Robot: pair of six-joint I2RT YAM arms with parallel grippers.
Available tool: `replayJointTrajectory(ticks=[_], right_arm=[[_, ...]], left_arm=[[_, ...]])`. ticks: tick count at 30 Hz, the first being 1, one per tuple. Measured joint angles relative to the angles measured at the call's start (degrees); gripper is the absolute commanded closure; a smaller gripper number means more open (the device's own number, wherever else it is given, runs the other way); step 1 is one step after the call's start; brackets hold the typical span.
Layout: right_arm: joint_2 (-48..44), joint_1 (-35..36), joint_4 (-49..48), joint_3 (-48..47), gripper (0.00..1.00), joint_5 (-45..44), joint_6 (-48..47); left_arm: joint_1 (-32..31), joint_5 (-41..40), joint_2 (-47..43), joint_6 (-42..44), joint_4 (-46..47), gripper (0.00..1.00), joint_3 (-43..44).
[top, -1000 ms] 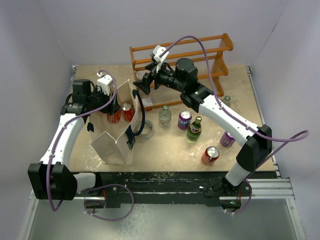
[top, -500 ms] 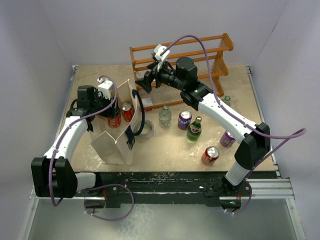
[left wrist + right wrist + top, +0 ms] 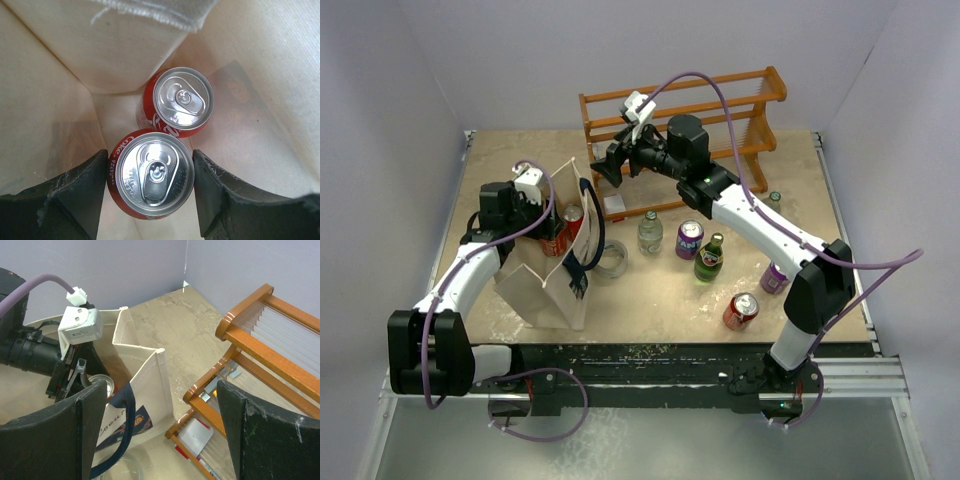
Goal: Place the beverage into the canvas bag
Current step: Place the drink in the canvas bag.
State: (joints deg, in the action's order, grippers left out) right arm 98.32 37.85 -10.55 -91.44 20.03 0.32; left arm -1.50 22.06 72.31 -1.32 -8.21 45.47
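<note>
The beverage, a red Coke can (image 3: 150, 172), stands upright between the fingers of my left gripper (image 3: 150, 165), which is shut on its sides. It hangs inside the cream canvas bag (image 3: 50, 100), close beside a second red can (image 3: 179, 100) that rests on the bag's floor. From above, the left gripper (image 3: 548, 232) reaches into the open top of the canvas bag (image 3: 545, 295). My right gripper (image 3: 161, 390) is open and empty. It hovers above the far corner of the bag (image 3: 150, 375), and the top view shows the right gripper (image 3: 602, 172) beside the rack.
An orange-brown wooden rack (image 3: 720, 110) stands at the back. To the right of the bag stand a clear bottle (image 3: 650, 232), a purple can (image 3: 689, 238), a green bottle (image 3: 710, 258), a red can (image 3: 740, 311) and another purple can (image 3: 775, 277). A tape roll (image 3: 612, 262) lies by the bag.
My left gripper has carried the Coke can down into the bag, and the bag's top has shifted a little. The right gripper has hardly moved.
</note>
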Motion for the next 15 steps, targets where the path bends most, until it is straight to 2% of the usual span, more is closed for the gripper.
replayJointTrajectory(ticks=[15], right_arm=[[-0.02, -0.04, -0.02, 0.0, 0.1, 0.2, 0.02]], left_arm=[[-0.02, 4.07, 0.26, 5.03, 1.49, 0.99, -2.54]])
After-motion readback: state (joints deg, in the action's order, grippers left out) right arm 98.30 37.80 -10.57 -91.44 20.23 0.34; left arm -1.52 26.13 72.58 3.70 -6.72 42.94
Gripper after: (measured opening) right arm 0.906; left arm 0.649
